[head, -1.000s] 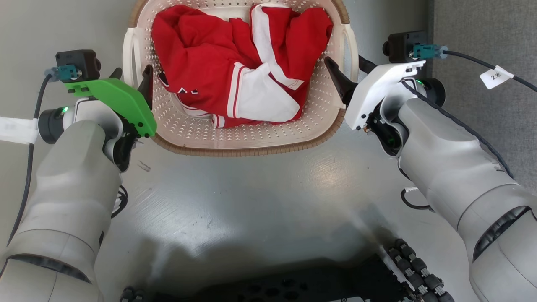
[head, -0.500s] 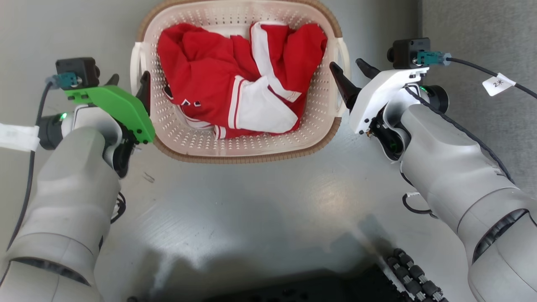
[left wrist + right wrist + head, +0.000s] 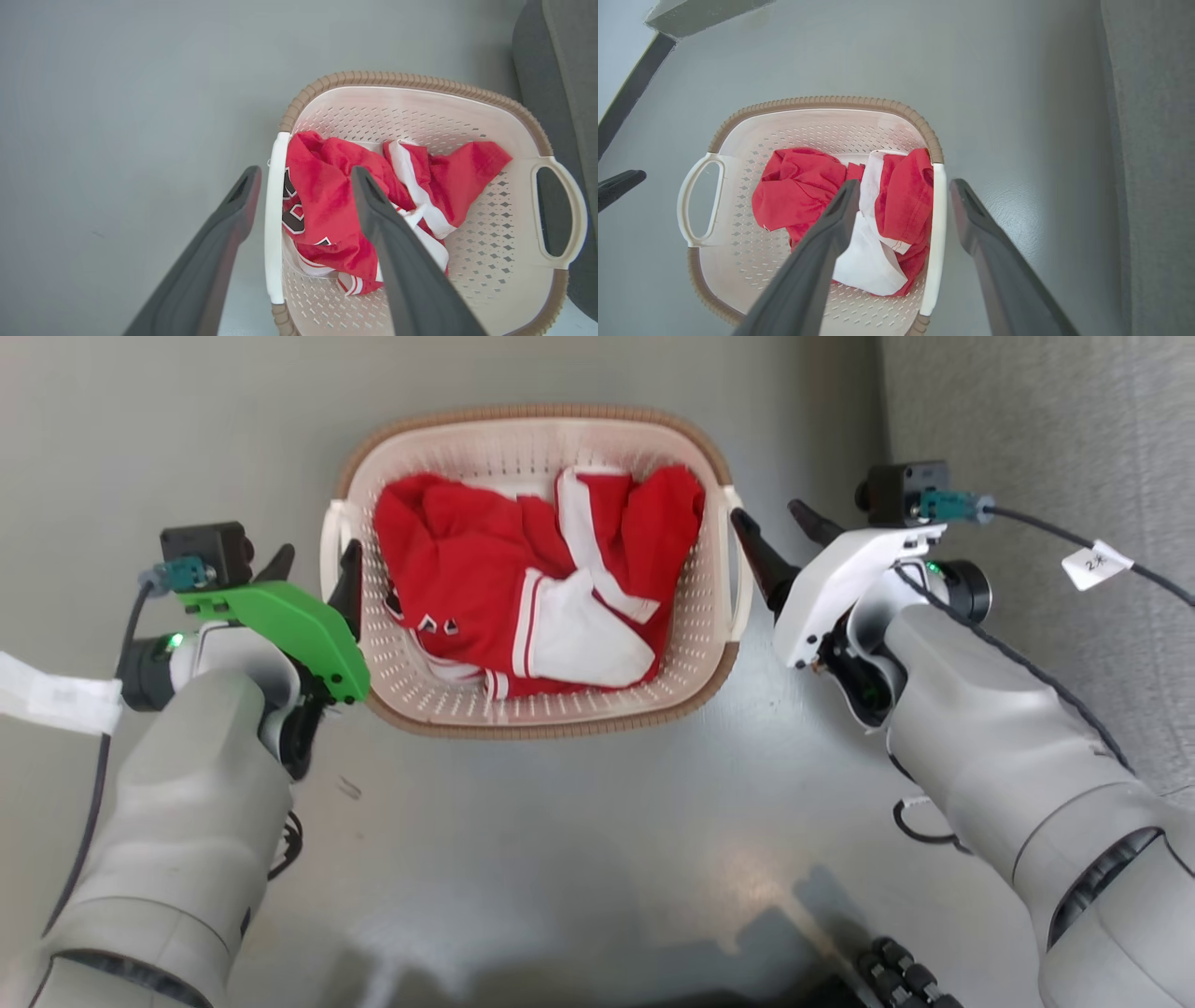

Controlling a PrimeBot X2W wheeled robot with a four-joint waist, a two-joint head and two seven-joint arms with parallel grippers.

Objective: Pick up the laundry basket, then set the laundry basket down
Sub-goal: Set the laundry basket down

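The basket (image 3: 532, 416) sits on the floor (image 3: 560, 859), holding red clothing (image 3: 467, 569). The left gripper (image 3: 317, 555) and right gripper (image 3: 767, 513) are both spread, each bracketing a white handle and pinching nothing. This looks like the end of the set-down step. The next move calls for raising both open grippers away from the basket.

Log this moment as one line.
left tool open, flanking left handle | right tool open, flanking right handle | laundry basket on floor, red-white garment inside

The cream-white perforated plastic laundry basket (image 3: 485, 453) has a brown woven-look rim and white handles; the crumpled red fabric garment (image 3: 467, 569) bears white stripes.
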